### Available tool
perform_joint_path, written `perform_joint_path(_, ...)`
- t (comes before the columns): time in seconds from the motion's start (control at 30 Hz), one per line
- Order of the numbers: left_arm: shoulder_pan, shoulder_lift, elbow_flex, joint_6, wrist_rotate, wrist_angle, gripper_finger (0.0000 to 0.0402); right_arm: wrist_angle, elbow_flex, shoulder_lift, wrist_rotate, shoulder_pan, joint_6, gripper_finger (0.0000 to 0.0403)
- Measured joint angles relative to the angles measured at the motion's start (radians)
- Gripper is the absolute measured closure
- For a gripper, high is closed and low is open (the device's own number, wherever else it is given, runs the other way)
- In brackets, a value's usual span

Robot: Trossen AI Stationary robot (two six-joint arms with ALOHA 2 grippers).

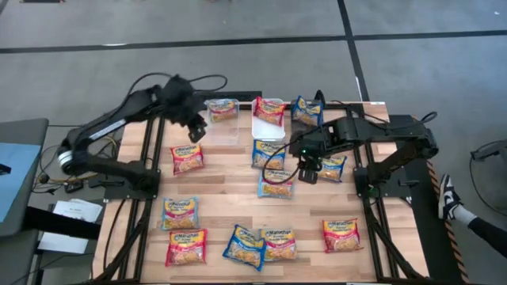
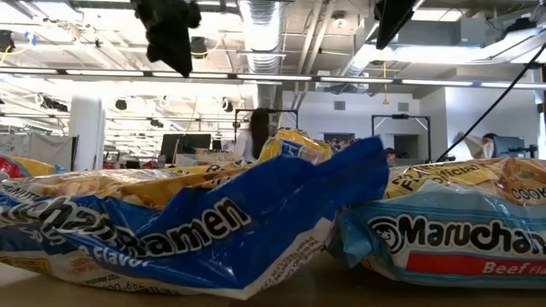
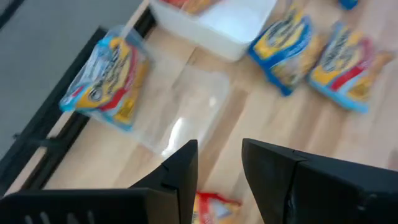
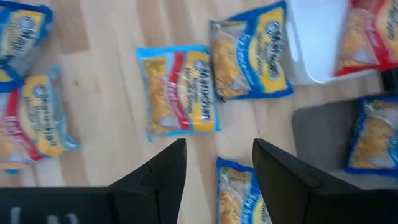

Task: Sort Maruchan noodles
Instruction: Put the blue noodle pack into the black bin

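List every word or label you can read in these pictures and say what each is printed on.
"Ramen" and a partial "...chan", with "Flavor" below: crumpled blue packet, low view.
"Maruchan" (cut off at the edge) and "Beef Fl...": light-blue packet, low view.
Partial "...fficial" near that packet's top edge: only partly readable.
"Maruchan", sideways: light-blue packet with a red band, right wrist view.
All other packet print, in the high and left wrist views: too small or blurred.

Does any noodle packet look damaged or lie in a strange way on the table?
Nothing looks spilled or torn. One oddity: near the front edge, a blue packet overlaps its neighbour, where most other loose packets lie apart. In the low view its wrapper looks crumpled.
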Motion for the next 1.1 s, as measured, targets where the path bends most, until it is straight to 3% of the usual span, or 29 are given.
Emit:
perform_joint_path(0.33, -0.101, -0.202, -0.174, -0.105, 0.065, 0.139, 0.0289, 0.195, 0.000, 0.000, -0.133, 0.083, -0.001, 0.0196)
perform_joint_path(0.73, -0.196, -0.212, -0.179, -0.132, 0.082, 0.138, 0.0289, 0.349, -0.002, 0.020, -0.143, 0.152, 0.018, 0.0188)
perform_joint_path(0.97, -0.272, -0.212, -0.179, -0.198, 0.098, 0.140, 0.0289, 0.439, 0.001, 0.127, -0.145, 0.193, 0.048, 0.0155)
perform_joint_path(1.1, -0.326, -0.213, -0.179, -0.244, 0.114, 0.163, 0.0289, 0.461, 0.000, 0.188, -0.207, 0.215, 0.051, 0.0154)
